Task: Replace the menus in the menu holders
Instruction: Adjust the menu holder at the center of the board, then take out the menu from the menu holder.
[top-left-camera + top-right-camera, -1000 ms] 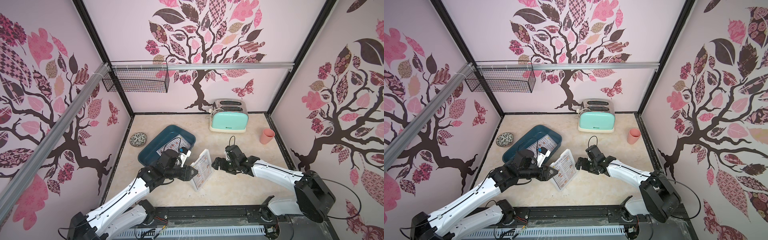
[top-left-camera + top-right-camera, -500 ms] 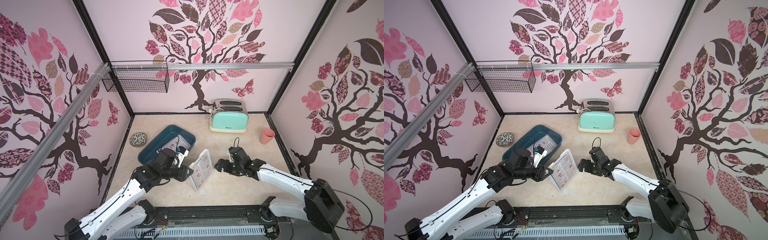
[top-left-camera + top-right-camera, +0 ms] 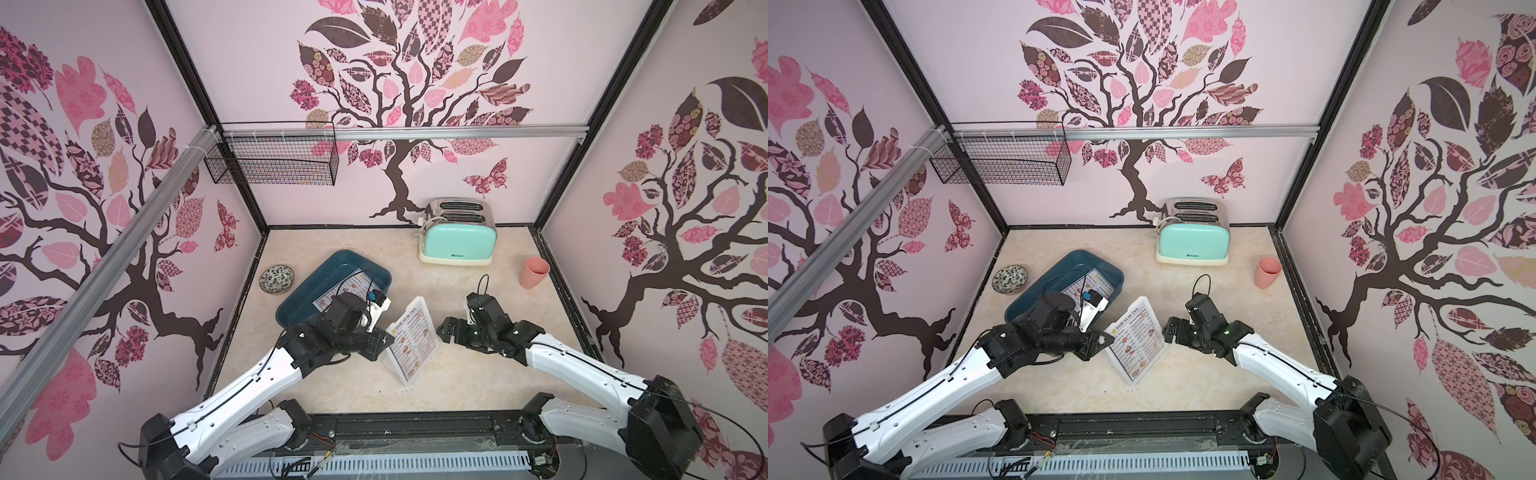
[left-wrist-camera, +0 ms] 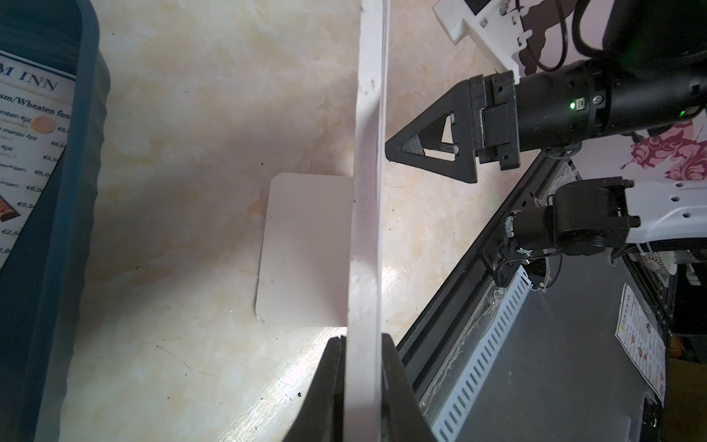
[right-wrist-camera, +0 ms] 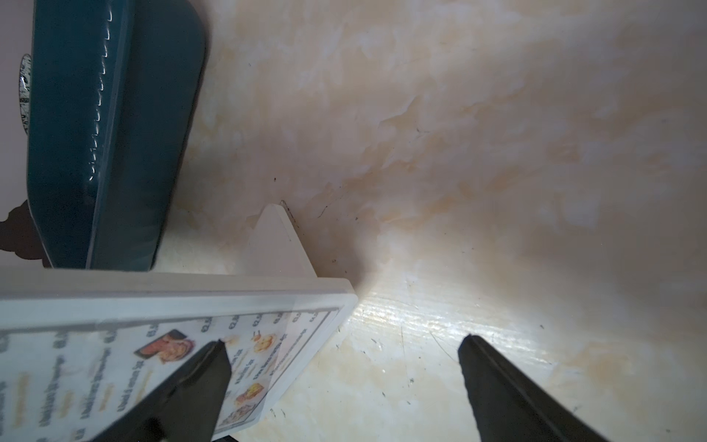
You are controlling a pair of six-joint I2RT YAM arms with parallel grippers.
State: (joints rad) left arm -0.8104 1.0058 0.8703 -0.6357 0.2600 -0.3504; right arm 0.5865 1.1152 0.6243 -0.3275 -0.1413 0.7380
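Observation:
The menu holder (image 3: 411,340) (image 3: 1136,338) stands slanted mid-table with a menu (image 5: 114,363) inside it, its bent foot (image 4: 306,248) flat on the table. My left gripper (image 3: 384,338) (image 4: 363,340) is shut on the menu holder's upper edge (image 4: 367,191), one finger on each face. My right gripper (image 3: 444,328) (image 5: 344,348) is open just to the right of the holder, holding nothing; one fingertip (image 5: 199,375) hangs in front of the menu's face. Another menu (image 3: 353,286) (image 3: 1096,291) lies in the dark blue tray (image 3: 307,286), partly hidden by my left arm.
A mint toaster (image 3: 457,243) stands at the back. A pink cup (image 3: 536,272) is at the right wall and a small patterned dish (image 3: 276,279) at the left wall. A wire basket (image 3: 272,160) hangs high on the back left rail.
My left gripper has closed onto the menu holder's edge. My right gripper has drawn back a little to the right, still open.

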